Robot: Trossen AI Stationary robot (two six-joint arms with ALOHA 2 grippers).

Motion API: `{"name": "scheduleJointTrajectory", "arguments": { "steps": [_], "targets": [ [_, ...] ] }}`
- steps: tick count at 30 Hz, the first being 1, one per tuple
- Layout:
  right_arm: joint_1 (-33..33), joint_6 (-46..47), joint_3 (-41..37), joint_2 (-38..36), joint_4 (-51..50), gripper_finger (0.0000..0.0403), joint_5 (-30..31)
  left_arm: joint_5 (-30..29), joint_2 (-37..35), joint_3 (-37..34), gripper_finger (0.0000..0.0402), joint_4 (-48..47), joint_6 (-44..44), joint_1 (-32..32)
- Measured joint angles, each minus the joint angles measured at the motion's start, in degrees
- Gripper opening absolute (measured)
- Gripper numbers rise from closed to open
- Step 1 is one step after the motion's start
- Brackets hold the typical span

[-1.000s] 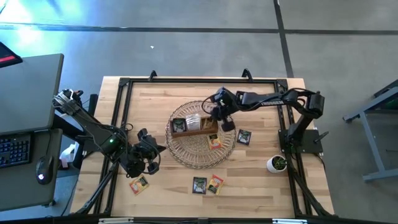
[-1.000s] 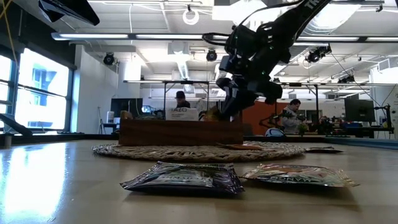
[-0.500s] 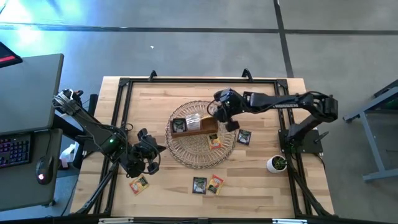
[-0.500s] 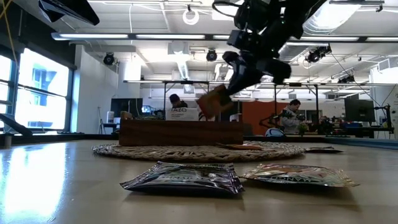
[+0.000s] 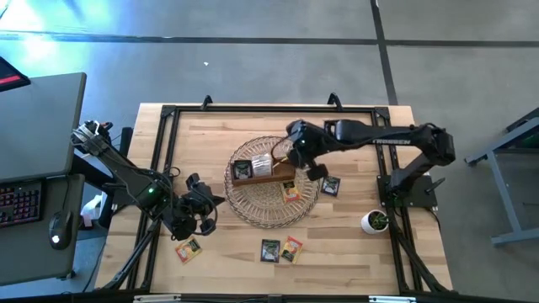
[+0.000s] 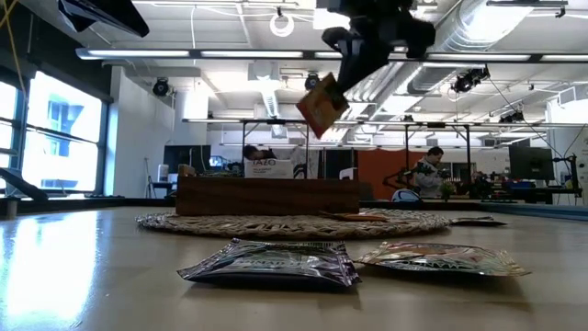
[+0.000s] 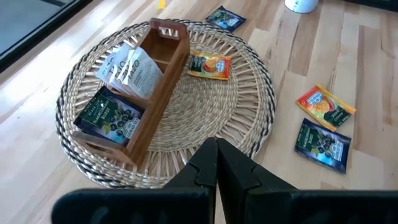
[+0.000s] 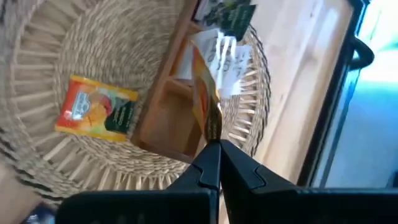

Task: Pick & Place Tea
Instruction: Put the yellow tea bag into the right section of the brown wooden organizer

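My right gripper [image 5: 296, 155] hangs above the right end of the brown wooden tray [image 5: 264, 172], shut on an orange tea sachet [image 6: 322, 105]. The tray stands on a round wicker mat [image 5: 271, 206] and holds a black sachet [image 5: 242, 169] and a white sachet [image 5: 263, 162]. Another orange sachet [image 5: 290, 192] lies on the mat. A dark sachet [image 5: 330, 186] lies on the table to the mat's right. My left gripper [image 5: 205, 212] waits shut, left of the mat. My right gripper pinches the orange sachet by one upper corner [image 8: 212, 128] between its two fingers [image 6: 342, 74], coming from above and slanting down. The sachet hangs tilted below the fingertips, lifted clear above the tray.
Three more sachets lie near the table's front edge: an orange one [image 5: 189, 248], a dark one [image 5: 269, 250] and an orange one [image 5: 291, 249]. A small white pot with a plant [image 5: 375, 221] stands at the right. A black frame [image 5: 168, 114] borders the table.
My right gripper has risen from the tray's right end, tipping as it goes, and has carried the orange sachet up with it. The sachet was low in the tray and now hangs well clear above it.
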Motion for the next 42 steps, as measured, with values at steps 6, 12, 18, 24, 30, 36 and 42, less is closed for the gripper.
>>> {"name": "scheduleJointTrajectory", "arguments": {
  "steps": [6,12,18,24,30,36,42],
  "targets": [
    [-0.4,5.4,10.2,9.7,-13.6,0.0000,0.7,-0.3,0.0,0.0,0.0000,0.0,0.0,0.0],
    [-0.2,5.3,19.5,20.2,-21.3,0.0000,2.6,-0.1,0.0,0.0,0.0000,-0.1,0.0,0.0],
    [-0.3,5.2,27.2,27.6,-26.9,0.0000,7.3,0.2,0.0,0.0,0.0000,-0.3,1.4,0.0],
    [-0.3,2.8,28.3,29.3,-26.0,0.0003,8.9,0.8,0.0,0.0,0.0000,-0.3,1.5,0.0],
    [-0.3,2.0,27.6,29.4,-25.1,0.0045,9.3,0.7,0.0,0.0,0.0000,-0.3,1.5,0.0],
    [0.7,1.1,27.6,29.3,-22.9,0.0113,15.3,0.6,0.0,0.0,0.0000,-0.3,1.5,0.0],
    [4.2,1.4,27.6,27.8,-27.9,0.0144,24.1,-0.4,0.0,0.0,0.0000,-0.2,1.5,0.0]
  ]
}}
